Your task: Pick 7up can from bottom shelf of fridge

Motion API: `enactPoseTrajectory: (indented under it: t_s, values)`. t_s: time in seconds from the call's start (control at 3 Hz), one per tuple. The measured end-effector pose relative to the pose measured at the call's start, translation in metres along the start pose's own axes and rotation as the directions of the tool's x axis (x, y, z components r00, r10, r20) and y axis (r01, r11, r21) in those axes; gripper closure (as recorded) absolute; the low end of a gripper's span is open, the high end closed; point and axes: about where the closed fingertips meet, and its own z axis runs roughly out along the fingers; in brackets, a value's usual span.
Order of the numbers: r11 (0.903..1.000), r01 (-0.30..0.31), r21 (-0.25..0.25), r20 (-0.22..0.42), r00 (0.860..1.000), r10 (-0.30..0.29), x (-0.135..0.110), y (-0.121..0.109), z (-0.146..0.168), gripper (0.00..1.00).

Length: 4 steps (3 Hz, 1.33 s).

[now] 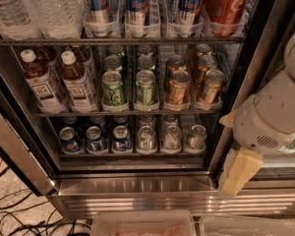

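Observation:
The fridge (137, 188) stands open in front of me. Its bottom shelf (132, 157) holds a row of cans seen from above: three blue ones on the left (94, 139) and pale silvery ones in the middle (146, 137). The can at the right end (197, 136) has a silver top and a darker body and looks like the 7up can; its label is hidden. My gripper (237, 175), pale yellow under a white wrist (268, 122), hangs outside the fridge to the right of that can and slightly lower, in front of the steel frame. It holds nothing.
The middle rack holds tea bottles (76, 82), green cans (113, 87) and gold cans (177, 86). Water bottles, tall blue cans and a red cola can (226, 4) stand above. The open door's edge (14, 151) is at left, cables (19, 215) on the floor, clear bins (142, 222) below.

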Motion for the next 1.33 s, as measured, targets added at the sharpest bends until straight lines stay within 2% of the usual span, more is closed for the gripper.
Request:
enactPoseTrajectory:
  t_s: [0.33, 0.67, 1.0, 1.33]
  values:
    - [0.9997, -0.023, -0.011, 0.072, 0.997, 0.024, 0.0, 0.019, 0.029, 0.0]
    - [0.9971, -0.065, 0.04, 0.205, 0.977, 0.055, 0.002, 0.038, 0.044, 0.0]
    - [0.9903, -0.121, 0.069, 0.362, 0.928, 0.088, 0.013, 0.049, 0.047, 0.0]
    - [0.9845, -0.148, 0.094, 0.425, 0.9, 0.095, 0.016, 0.053, 0.032, 0.0]
